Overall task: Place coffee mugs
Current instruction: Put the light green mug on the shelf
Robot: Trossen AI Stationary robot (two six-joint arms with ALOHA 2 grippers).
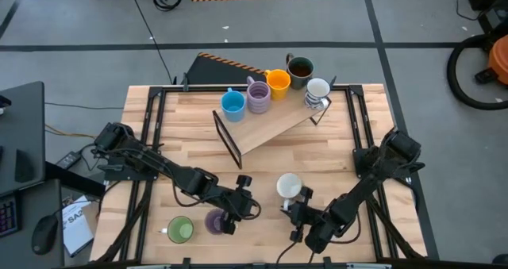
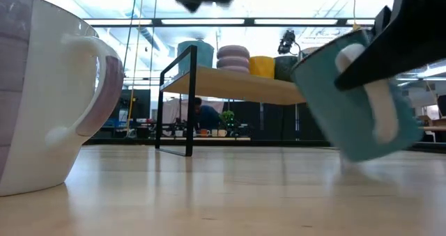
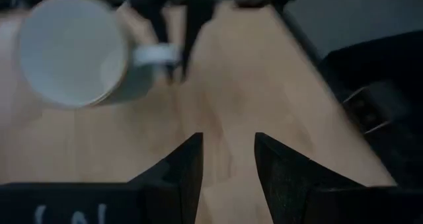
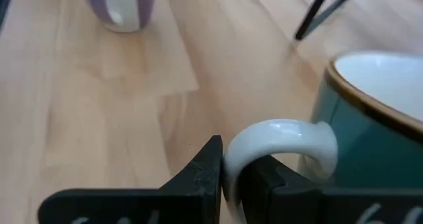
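The right gripper (image 4: 228, 178) pinches the white handle of a teal, white-lined ceramic mug (image 1: 289, 186) at the table's six o'clock. It should lift slowly, level, toward the wooden shelf (image 1: 270, 124) at twelve; the left gripper (image 1: 240, 208) waits open at seven.

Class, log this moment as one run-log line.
right gripper: jaws shut on teal mug handle | left gripper: open, empty | shelf: five mugs

The desk (image 1: 317, 154) is pale wood planks, smooth with a soft sheen. The teal mug (image 4: 370, 112) at the frame's right looks like glossy ceramic with a white handle. The shelf (image 1: 274, 126) has thin black metal legs.
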